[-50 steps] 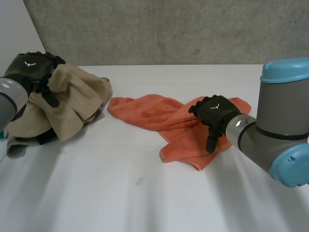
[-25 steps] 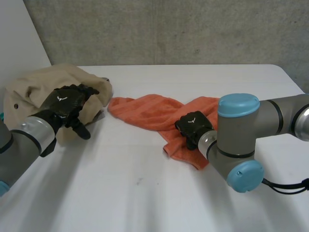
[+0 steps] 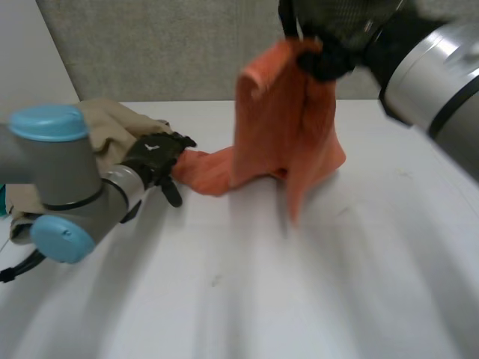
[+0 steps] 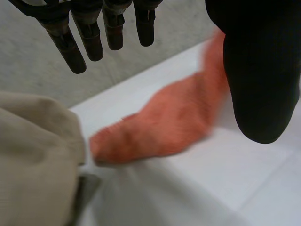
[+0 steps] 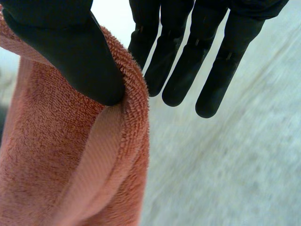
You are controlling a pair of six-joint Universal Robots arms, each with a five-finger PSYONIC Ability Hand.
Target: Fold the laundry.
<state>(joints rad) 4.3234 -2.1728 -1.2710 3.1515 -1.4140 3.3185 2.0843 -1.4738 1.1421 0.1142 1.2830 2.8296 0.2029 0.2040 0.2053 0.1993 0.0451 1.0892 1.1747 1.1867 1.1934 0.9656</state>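
Note:
An orange towel hangs high over the white table, its lower left end still trailing on the tabletop. My right hand holds it up by an upper edge. In the right wrist view the hemmed edge of the towel is pinched under the thumb against the fingers. My left hand rests open by the towel's trailing end, next to the beige pile. From the left wrist, straight fingers hover above that orange end without touching it.
A heap of beige laundry lies at the table's far left, right behind my left hand, with a grey piece under it. A concrete wall stands behind the table.
My right hand closed on the towel and raised it high off the table. My left arm swung in from the beige pile toward the towel's left end.

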